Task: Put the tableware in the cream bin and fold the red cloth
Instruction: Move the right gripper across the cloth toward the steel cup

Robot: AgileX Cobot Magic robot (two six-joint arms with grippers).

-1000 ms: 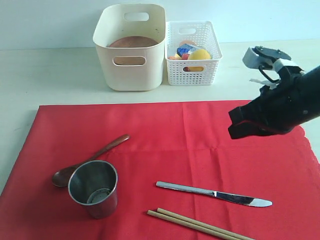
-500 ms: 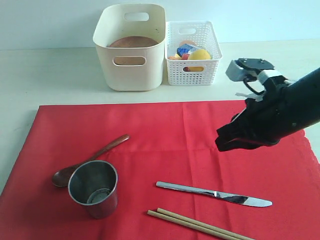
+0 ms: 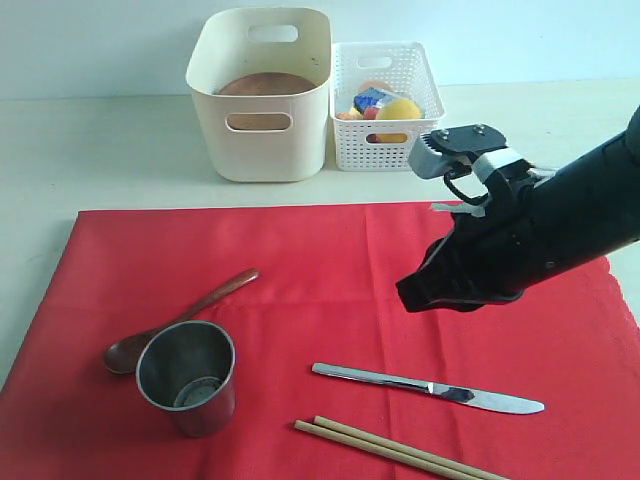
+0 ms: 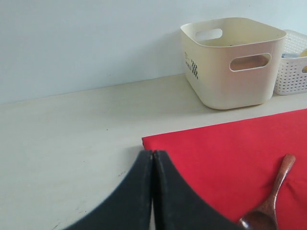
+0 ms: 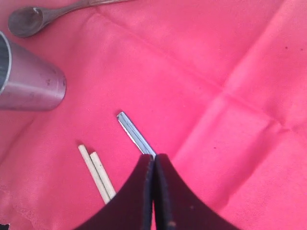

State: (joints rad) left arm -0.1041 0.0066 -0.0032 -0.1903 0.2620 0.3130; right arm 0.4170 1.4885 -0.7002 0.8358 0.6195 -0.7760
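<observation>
A: You're looking at the large bright red rectangular cloth (image 3: 330,290) lying flat and unfolded. The tall cream plastic bin (image 3: 262,150) is standing just past its far edge, beside the white lattice basket (image 3: 385,145). The round brown wooden plate (image 3: 265,84) is already sitting inside the bin.

B: And your right arm is sweeping in. A second ago it was out by the cloth's right edge; now your right gripper (image 3: 412,297) is hanging nearer the middle.

A: Its fingers are pressing together, carrying nothing. From the wrist it's pointing down towards the silver knife (image 5: 135,134).

B: So you're probably lining up on that knife. You'll be needing to spread those jaws before going down.

A: Nothing else is shifting. The shiny steel cup (image 3: 187,378) is standing upright at front left, with the dark brown spoon (image 3: 180,322) just beside it. The pair of tan wooden chopsticks (image 3: 400,450) is lying near the knife.

B: Your left gripper (image 4: 152,158) is staying closed and empty, over bare table by the cloth's corner. Four pieces are waiting, then the fold.
</observation>
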